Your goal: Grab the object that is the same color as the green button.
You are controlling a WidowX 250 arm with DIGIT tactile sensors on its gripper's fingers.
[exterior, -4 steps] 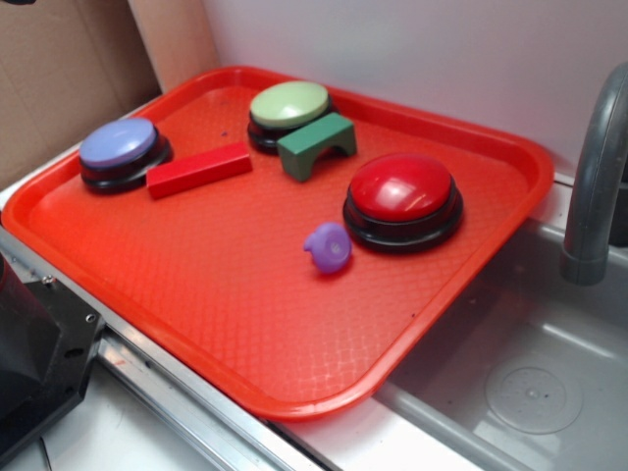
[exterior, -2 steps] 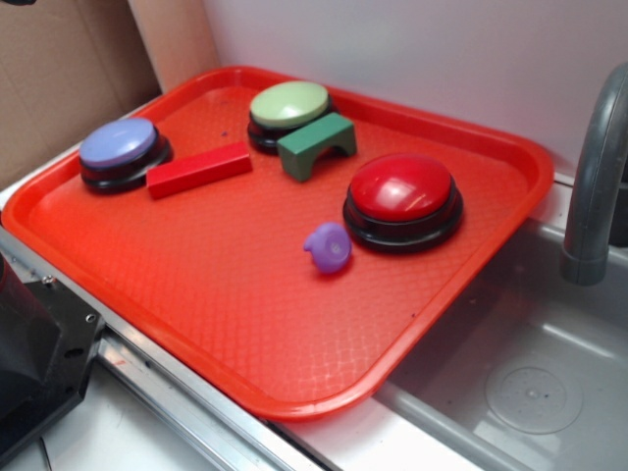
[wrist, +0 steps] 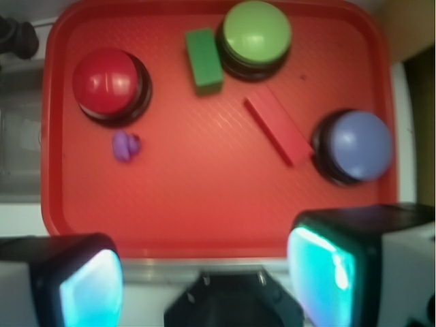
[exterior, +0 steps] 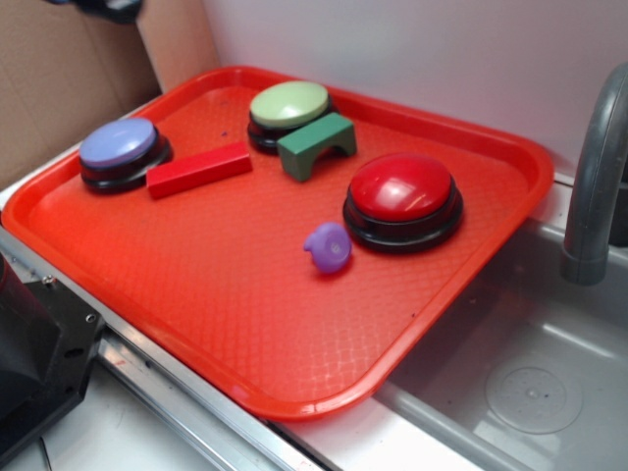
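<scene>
The dark green arch block point(exterior: 316, 144) stands on the red tray point(exterior: 226, 294), touching the front of the green button point(exterior: 288, 106) with its pale green dome. From above, the wrist view shows the block point(wrist: 204, 59) lying just left of the green button point(wrist: 256, 34). My gripper point(wrist: 211, 272) hangs high above the tray's near edge, far from the block. It is open, its two fingers point(wrist: 85, 283) wide apart with nothing between them. The exterior view catches only a dark bit of the arm point(exterior: 108, 8) at the top left edge.
Also on the tray are a red-domed button point(exterior: 402, 196), a lavender-blue button point(exterior: 120, 149), a long red block point(exterior: 199, 169) and a small purple toy point(exterior: 328, 246). A grey sink point(exterior: 520, 383) with a faucet point(exterior: 599, 167) lies to the right. Cardboard stands behind left.
A dark part of the arm has come further into the exterior view at the top left edge. Nothing on the tray has moved.
</scene>
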